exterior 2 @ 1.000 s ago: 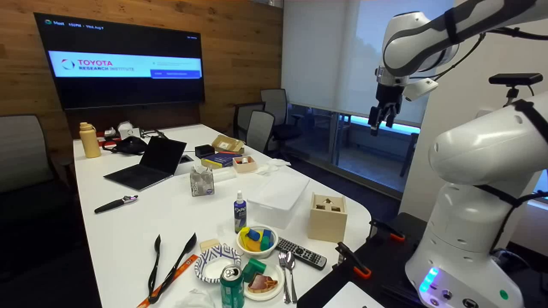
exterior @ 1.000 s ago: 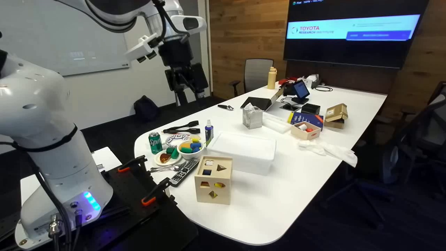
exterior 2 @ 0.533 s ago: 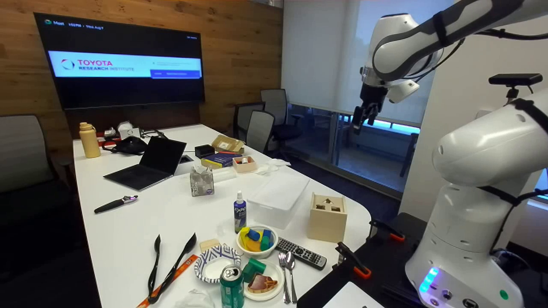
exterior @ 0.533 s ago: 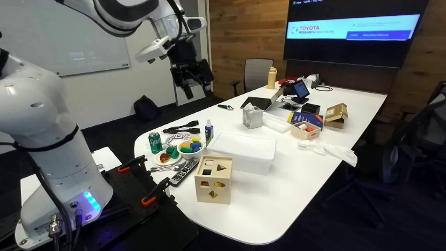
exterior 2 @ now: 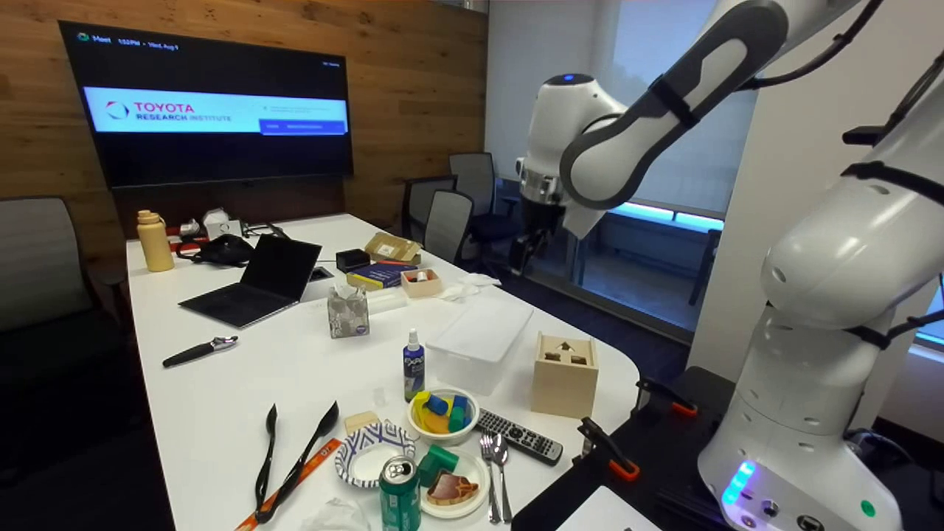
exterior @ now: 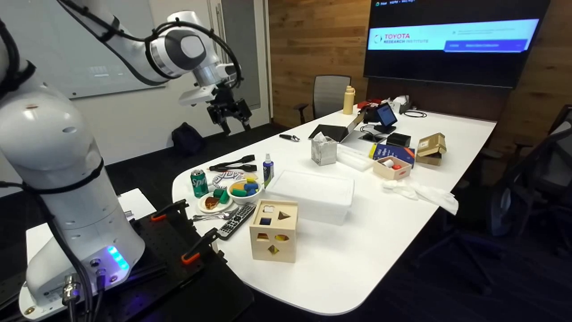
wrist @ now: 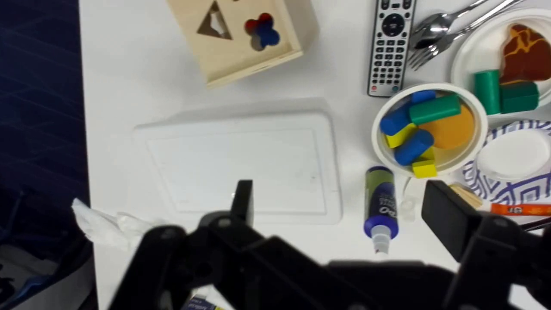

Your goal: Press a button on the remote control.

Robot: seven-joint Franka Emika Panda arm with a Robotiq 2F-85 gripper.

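Observation:
The remote control (exterior: 237, 220) is a slim dark bar with many buttons, lying flat on the white table. In an exterior view it lies between the bowl and the wooden box (exterior 2: 520, 435). In the wrist view it is at the upper right, its top end cut off by the frame edge (wrist: 389, 51). My gripper (exterior: 237, 129) is open and empty, high above the table; it also shows in an exterior view (exterior 2: 522, 257). In the wrist view its fingers are wide apart (wrist: 339, 204), with the remote well beyond the fingertips, touching neither.
A wooden shape box (wrist: 241, 38) stands beside the remote. A bowl of blocks (wrist: 379, 142) sits at its end, with a fork and spoon (exterior 2: 495, 479) alongside. A spray bottle (exterior 2: 414, 365) and a lidded plastic bin (exterior: 310, 192) stand near. A green can (exterior: 199, 182) is at the edge.
My arm has swung out over the table. In an exterior view the gripper has moved left and down; it is still open. The remote and the other objects have not moved.

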